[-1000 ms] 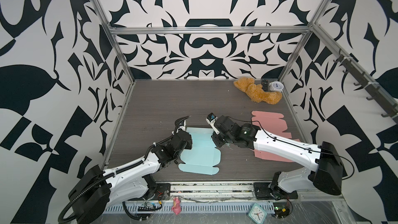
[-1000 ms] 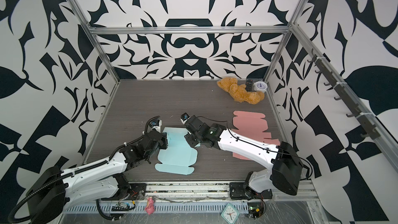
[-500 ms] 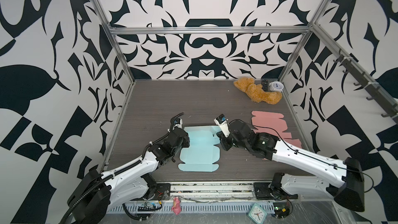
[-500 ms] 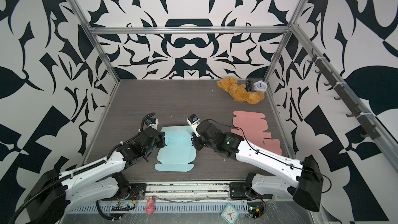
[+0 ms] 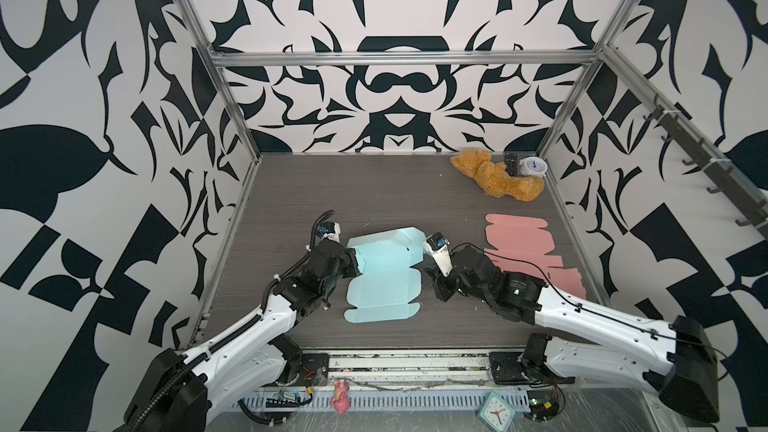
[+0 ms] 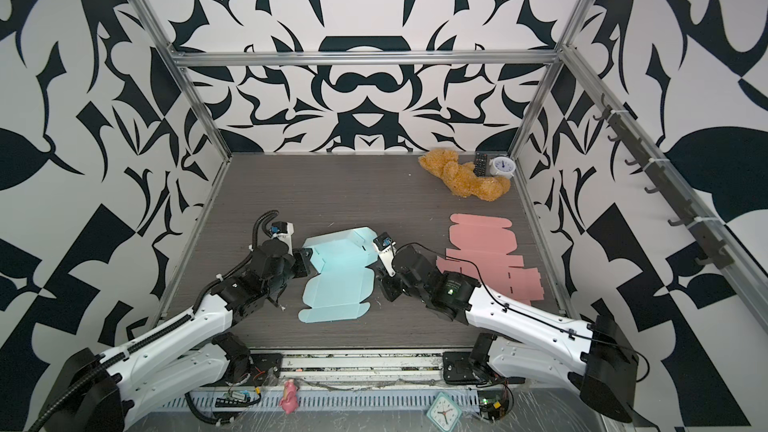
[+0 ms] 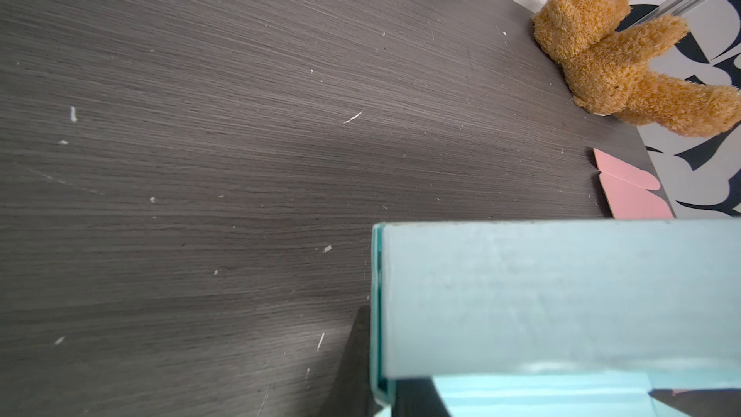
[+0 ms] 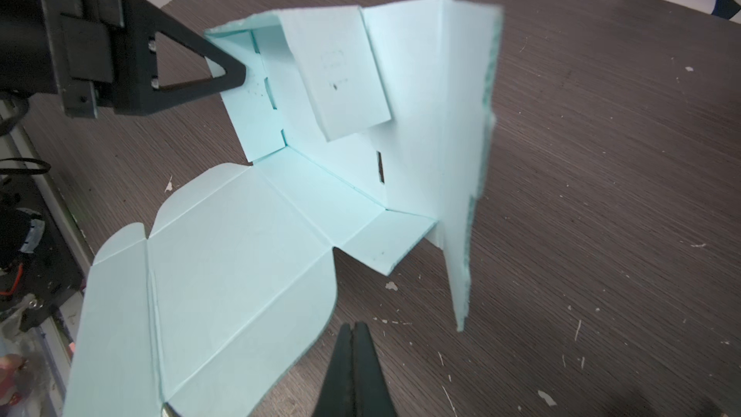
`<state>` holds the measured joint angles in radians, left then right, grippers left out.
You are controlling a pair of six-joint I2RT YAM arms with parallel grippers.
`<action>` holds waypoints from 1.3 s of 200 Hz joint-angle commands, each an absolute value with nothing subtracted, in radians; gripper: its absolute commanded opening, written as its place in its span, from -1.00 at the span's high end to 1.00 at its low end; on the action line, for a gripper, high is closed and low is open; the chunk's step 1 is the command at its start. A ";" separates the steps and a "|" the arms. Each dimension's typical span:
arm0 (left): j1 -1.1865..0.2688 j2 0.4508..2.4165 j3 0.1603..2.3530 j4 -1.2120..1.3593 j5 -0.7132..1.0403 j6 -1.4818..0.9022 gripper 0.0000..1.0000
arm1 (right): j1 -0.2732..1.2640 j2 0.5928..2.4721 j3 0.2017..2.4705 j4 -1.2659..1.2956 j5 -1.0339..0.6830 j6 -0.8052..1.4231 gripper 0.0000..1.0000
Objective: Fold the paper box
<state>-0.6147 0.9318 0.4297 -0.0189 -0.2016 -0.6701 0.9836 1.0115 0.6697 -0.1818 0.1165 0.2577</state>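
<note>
A light blue paper box point(image 5: 384, 284) is seen partly folded on the dark wood-grain table point(image 5: 353, 193), toward the front edge and between the two arms in both top views. Its far end and its left side are stood up, with a small flap turned inward, while the near panels with rounded tabs lie flat on the table, as shown in the right wrist view. The left gripper point(image 5: 349, 263) is clamped on the raised left side wall: one triangular finger point(image 8: 208, 70) is pressed against the wall's inner face, and in the left wrist view the wall's outer face is shown close up with a dark finger point(image 7: 353, 367) along its edge. The right gripper point(image 5: 439, 290) is empty, its fingers point(image 8: 341, 371) pressed together. It is held well above the table, just beside the box's right edge and apart from it. Flat pink blanks point(image 5: 523, 243) are spread to the right, well apart from the box. A teddy bear point(image 5: 494, 176), a remote point(image 5: 512, 164) and an alarm clock point(image 5: 533, 167) are gathered in the far right corner
</note>
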 commanded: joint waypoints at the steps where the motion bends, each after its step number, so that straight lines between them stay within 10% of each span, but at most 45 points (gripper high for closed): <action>1: -0.598 0.913 0.408 0.009 -0.150 -0.705 1.00 | 0.989 0.984 0.654 -0.106 0.150 0.295 1.00; 260: -0.597 0.879 0.379 0.012 -0.118 -0.713 1.00 | 0.983 1.218 0.759 0.032 0.129 0.307 1.00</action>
<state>-0.6003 0.8902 0.4004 -0.0109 -0.1299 -0.7002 0.9833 1.2163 0.7219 -0.0093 0.1486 0.2920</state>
